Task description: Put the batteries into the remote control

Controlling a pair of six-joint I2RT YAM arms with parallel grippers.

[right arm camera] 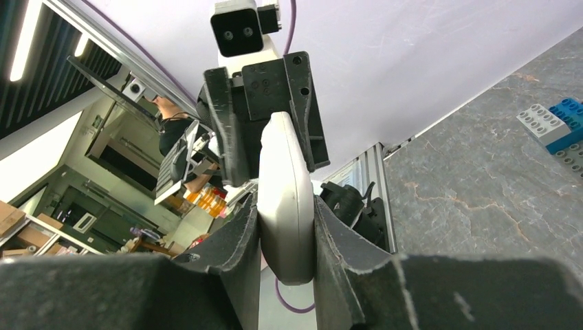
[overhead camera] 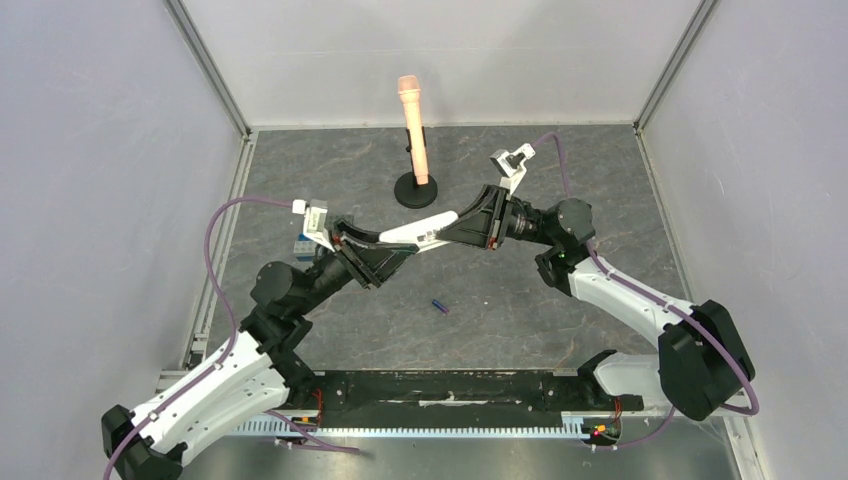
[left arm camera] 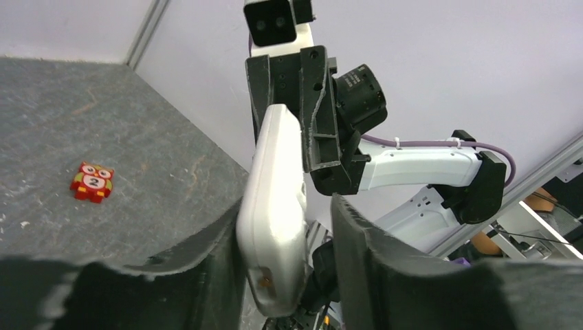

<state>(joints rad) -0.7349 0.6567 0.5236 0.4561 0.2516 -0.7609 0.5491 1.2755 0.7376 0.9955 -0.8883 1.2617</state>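
Observation:
The white remote control (overhead camera: 425,232) hangs in the air between my two arms, above the middle of the table. My right gripper (right arm camera: 287,206) is shut on one end of the remote control (right arm camera: 285,185), both pads pressed flat on its sides. My left gripper (left arm camera: 285,213) straddles the other end of the remote control (left arm camera: 275,199). One finger touches it and a clear gap shows at the other, so the left gripper is open. One small blue battery (overhead camera: 439,306) lies on the table below, nearer the arm bases. The remote's buttons and its battery bay are hidden.
A pink microphone-shaped object on a black round stand (overhead camera: 414,130) stands at the back centre. A grey studded plate with a blue brick (right arm camera: 553,127) lies at the left beside my left arm. A small red block (left arm camera: 91,181) lies on the mat. White walls close in three sides.

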